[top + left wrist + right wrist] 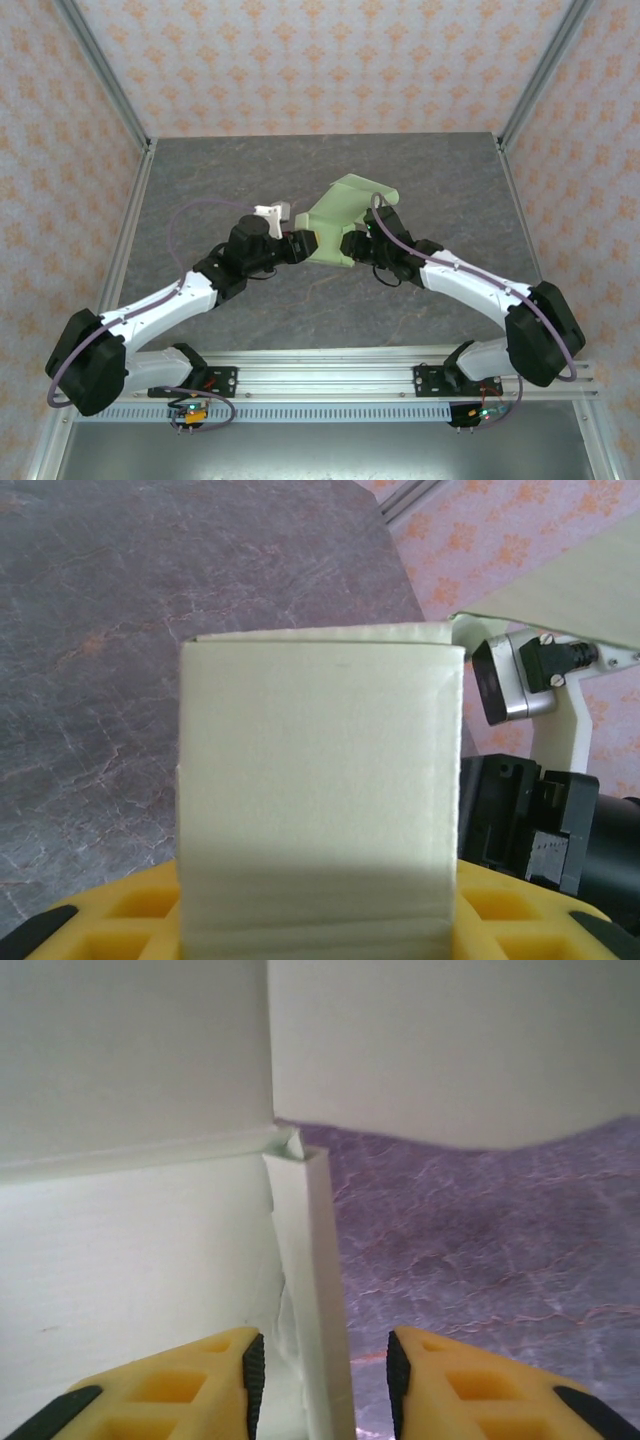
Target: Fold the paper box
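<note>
I have the paper box point(345, 212) lifted clear of the bench point(220, 180), near its middle, hanging between the two arms where they meet. From overhead it is a pale yellow-green piece of card, partly folded, with its upper flap leaning away toward the far right. The left hand point(300, 247) meets its lower left edge and the right hand point(352, 245) its lower right. On the left wrist camera a flat panel of the paper box point(320, 800) stands upright across the left hand point(320, 925), covering the gap between the yellow fingers point(520, 915); I read that hand as clamped on the box. The grey bench point(100, 630) lies behind it. On the right wrist camera the right hand point(325, 1365) stands apart, with a narrow folded wall of the paper box point(130, 1290) rising between its fingers point(200, 1385). The wall sits short of both fingers, above the bench point(480, 1240).
</note>
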### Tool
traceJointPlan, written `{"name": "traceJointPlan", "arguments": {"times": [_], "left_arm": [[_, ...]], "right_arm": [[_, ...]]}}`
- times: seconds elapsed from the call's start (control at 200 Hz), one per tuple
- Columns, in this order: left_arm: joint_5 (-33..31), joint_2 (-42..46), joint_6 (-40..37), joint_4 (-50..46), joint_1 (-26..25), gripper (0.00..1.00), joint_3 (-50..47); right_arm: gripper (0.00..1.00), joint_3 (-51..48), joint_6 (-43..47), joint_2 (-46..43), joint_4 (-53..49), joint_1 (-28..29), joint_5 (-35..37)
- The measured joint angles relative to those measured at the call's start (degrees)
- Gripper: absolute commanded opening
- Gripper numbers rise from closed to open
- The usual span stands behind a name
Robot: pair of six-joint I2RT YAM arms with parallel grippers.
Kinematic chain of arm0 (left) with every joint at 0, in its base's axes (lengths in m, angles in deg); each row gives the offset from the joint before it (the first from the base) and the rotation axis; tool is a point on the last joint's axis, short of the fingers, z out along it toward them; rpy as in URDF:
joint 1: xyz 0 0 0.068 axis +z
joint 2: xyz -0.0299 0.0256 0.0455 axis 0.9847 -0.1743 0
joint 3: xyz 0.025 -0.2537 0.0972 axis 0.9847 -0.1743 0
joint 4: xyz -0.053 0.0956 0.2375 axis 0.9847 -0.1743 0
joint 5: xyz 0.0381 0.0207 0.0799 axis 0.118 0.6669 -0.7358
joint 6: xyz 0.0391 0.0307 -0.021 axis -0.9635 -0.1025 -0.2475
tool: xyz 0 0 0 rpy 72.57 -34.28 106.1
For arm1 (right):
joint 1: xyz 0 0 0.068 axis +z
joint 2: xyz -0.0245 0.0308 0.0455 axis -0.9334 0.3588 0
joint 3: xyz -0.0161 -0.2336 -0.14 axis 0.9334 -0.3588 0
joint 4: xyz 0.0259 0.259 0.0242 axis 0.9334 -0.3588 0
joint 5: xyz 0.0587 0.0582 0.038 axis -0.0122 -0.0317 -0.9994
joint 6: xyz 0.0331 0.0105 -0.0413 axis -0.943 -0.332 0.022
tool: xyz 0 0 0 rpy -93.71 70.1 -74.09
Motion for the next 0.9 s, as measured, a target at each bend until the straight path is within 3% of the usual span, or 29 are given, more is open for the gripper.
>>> {"name": "traceJointPlan", "arguments": {"times": [0.37, 0.651, 0.761, 0.901], "left_arm": [[0.17, -1.99, 0.15, 0.00, -0.70, 0.36, 0.39], [-0.26, -1.99, 0.42, 0.02, -1.07, 0.36, 0.39], [-0.66, -1.99, 0.50, 0.22, -1.07, 0.36, 0.39], [-0.87, -1.99, 0.57, 0.90, -1.22, 0.36, 0.33]], "right_arm": [[0.34, 2.45, 0.83, 6.08, -0.24, 0.46, 4.85], [0.24, 3.10, -1.01, 8.13, 1.46, 2.34, 9.55], [0.25, 3.10, -2.62, 8.13, 1.84, 2.86, 11.34], [0.35, 3.02, -4.20, 8.09, 2.73, 2.99, 12.33]]}}
